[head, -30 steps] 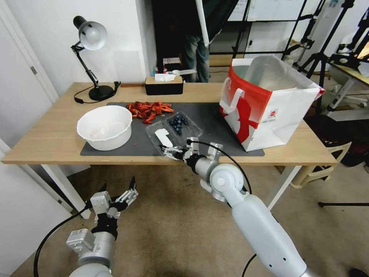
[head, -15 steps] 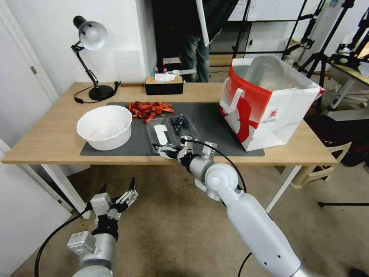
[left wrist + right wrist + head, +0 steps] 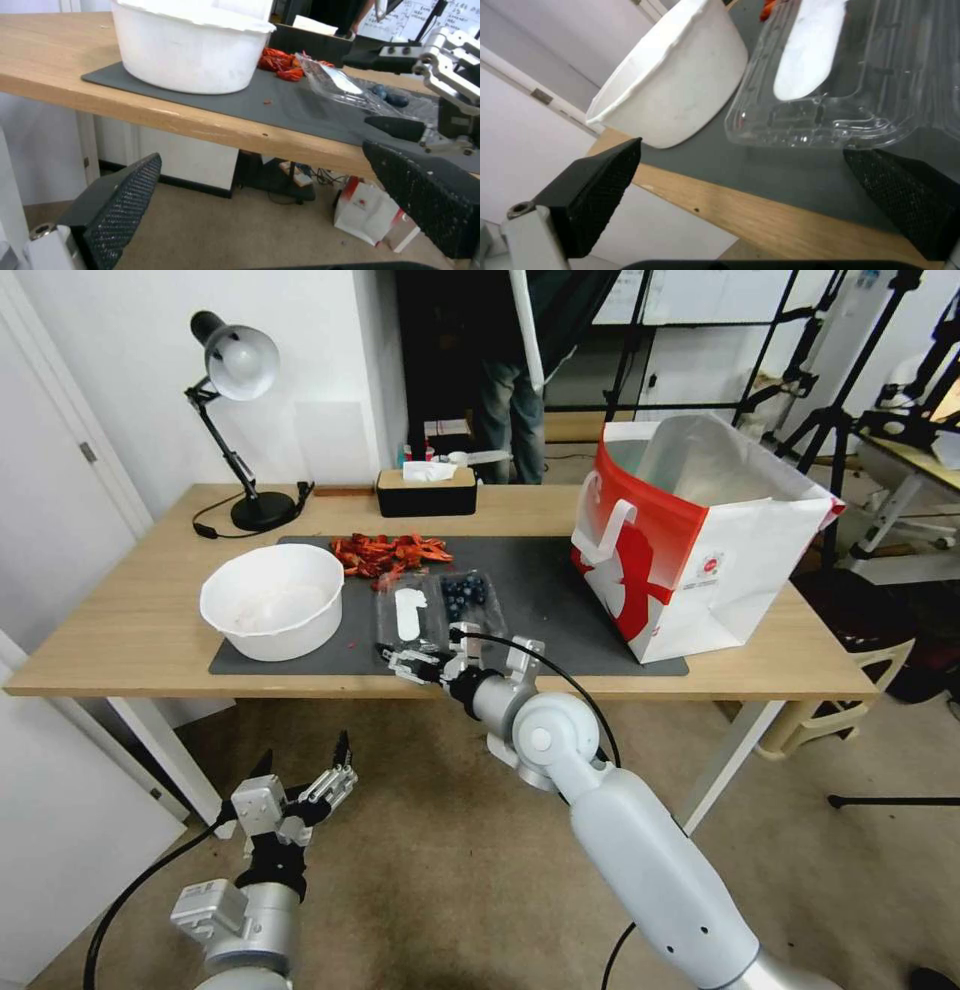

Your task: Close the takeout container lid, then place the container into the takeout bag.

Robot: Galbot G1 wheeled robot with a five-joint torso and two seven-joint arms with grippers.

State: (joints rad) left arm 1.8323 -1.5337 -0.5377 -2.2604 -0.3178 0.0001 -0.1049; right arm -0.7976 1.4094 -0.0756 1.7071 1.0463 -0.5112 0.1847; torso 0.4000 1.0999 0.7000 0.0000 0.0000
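Shifted leftward along the table's front edge, the right gripper (image 3: 402, 655), jaws spread, sits just before the clear plastic hinged takeout container (image 3: 440, 605), lying open on the dark grey mat (image 3: 560, 580) beside the round white bowl (image 3: 272, 600). Left gripper (image 3: 330, 767) hangs open in front of the table.

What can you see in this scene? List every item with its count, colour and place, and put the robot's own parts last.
takeout container: one, clear, open on the grey mat, blueberries in its right half
lid: one, clear with white sticker, lying open beside the bowl
takeout bag: one, red and white, standing open at the table's right
bowl: one, white, on the mat's left
red scraps: one pile, behind the container
mat: one, dark grey, on the wooden table
lamp: one, black, far left
tissue box: one, black, far edge
right gripper: open, at the lid's near edge
left gripper: open, in front of the table's edge
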